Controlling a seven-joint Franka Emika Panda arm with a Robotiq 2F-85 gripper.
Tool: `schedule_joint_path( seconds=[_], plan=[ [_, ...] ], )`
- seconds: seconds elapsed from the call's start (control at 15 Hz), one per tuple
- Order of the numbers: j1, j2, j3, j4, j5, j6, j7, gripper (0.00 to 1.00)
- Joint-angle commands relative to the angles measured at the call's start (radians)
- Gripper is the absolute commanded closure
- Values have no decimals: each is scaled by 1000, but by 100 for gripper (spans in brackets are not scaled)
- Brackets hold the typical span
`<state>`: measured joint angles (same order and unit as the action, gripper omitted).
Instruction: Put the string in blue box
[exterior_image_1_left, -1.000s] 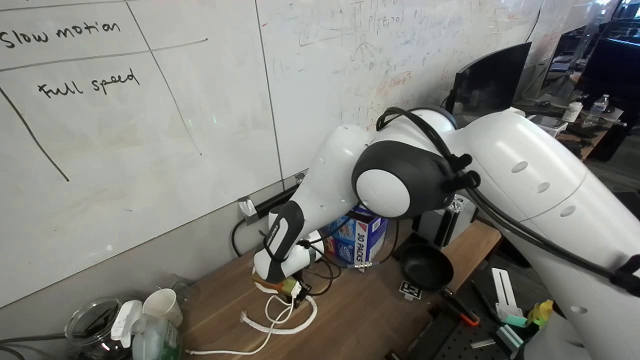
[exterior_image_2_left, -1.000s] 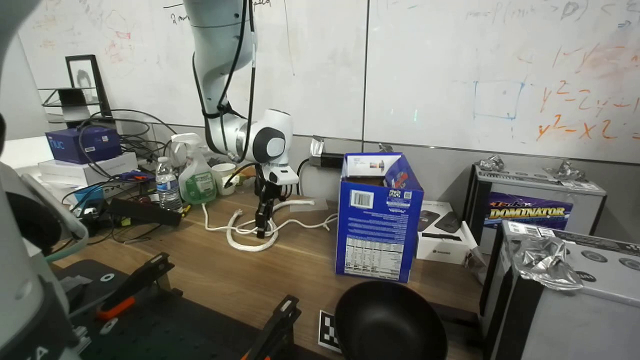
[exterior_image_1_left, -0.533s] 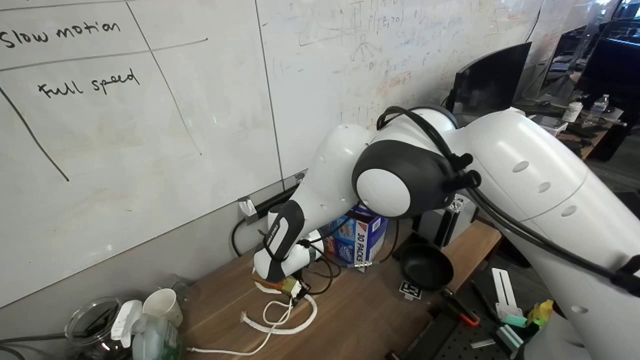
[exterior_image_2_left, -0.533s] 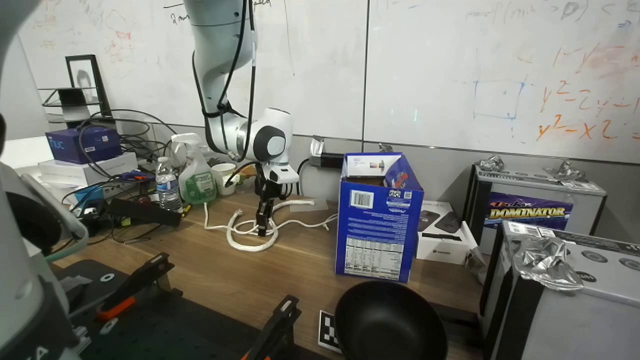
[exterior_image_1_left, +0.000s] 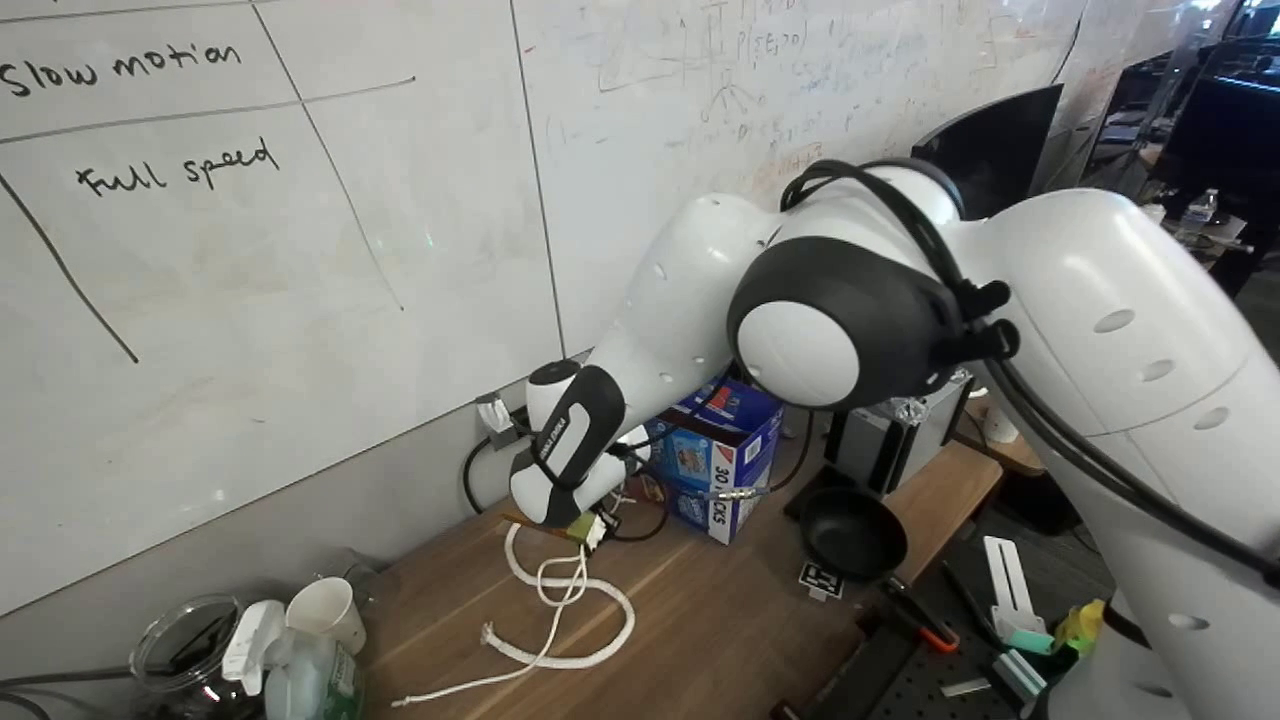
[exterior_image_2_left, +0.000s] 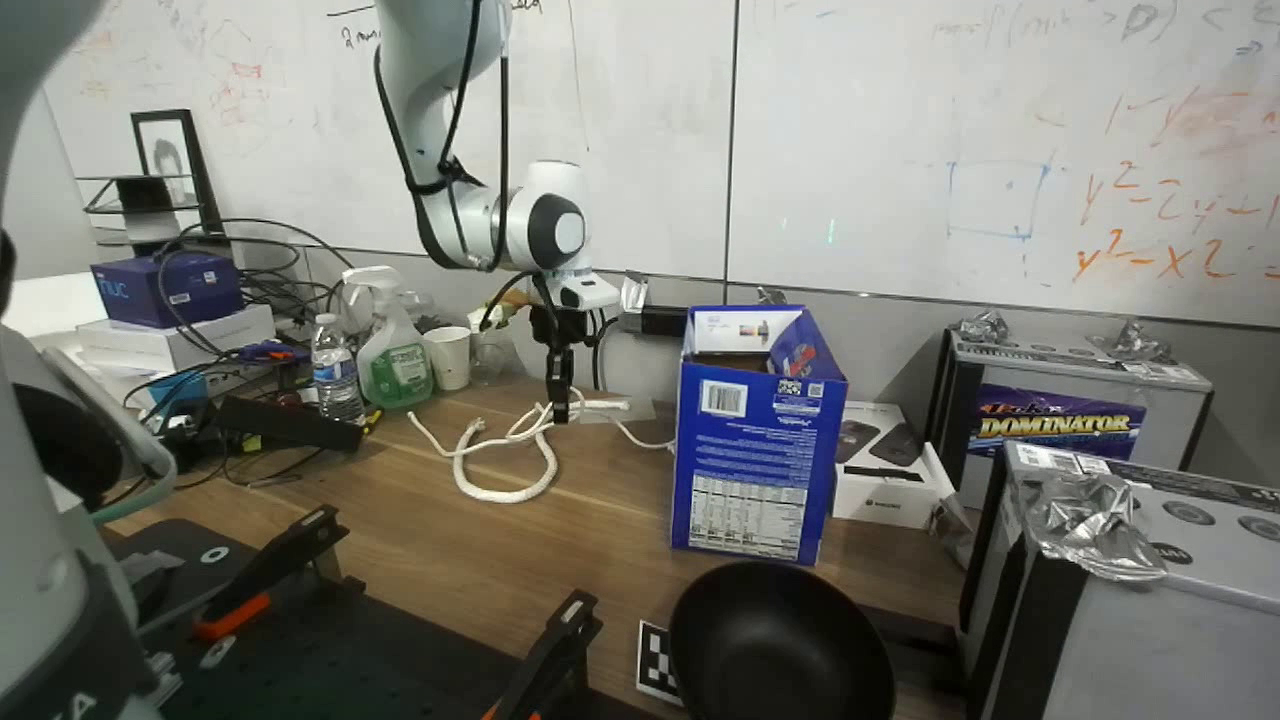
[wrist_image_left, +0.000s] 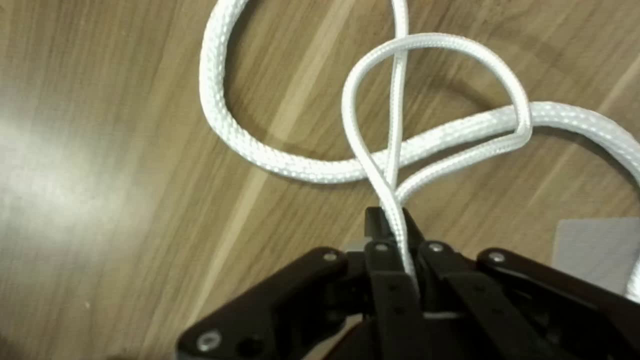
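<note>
Evidently the string (wrist_image_left: 395, 120) is pinched in the gripper (exterior_image_2_left: 559, 408), looping across thicker white rope (wrist_image_left: 300, 169) at twelve o'clock in the wrist view, a tail on the table (exterior_image_2_left: 600, 520). The blue box (exterior_image_2_left: 755, 460) stands at the gripper's three o'clock in an exterior view; carrying and release remain.

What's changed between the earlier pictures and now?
The arm has risen, carrying the jaws up and, in an exterior view, toward the blue box. The thin white string went with them: its loop is drawn up, its loose end dragged a little. The jaws are shut on the string; when they closed can't be told. The thicker white rope, the blue box and the black pan stayed put.
</note>
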<state>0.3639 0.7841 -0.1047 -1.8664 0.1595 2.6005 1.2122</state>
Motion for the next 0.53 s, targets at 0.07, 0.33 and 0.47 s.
schedule_joint_path(
  seconds=[0.07, 0.33, 0.47],
  plan=[
    [62, -255, -81, -163, -149, 11, 67, 93],
    [28, -442, -89, -232, -301, -74, 47, 94],
    [-21, -527, -71, -260, -359, -137, 7, 94]
  ],
)
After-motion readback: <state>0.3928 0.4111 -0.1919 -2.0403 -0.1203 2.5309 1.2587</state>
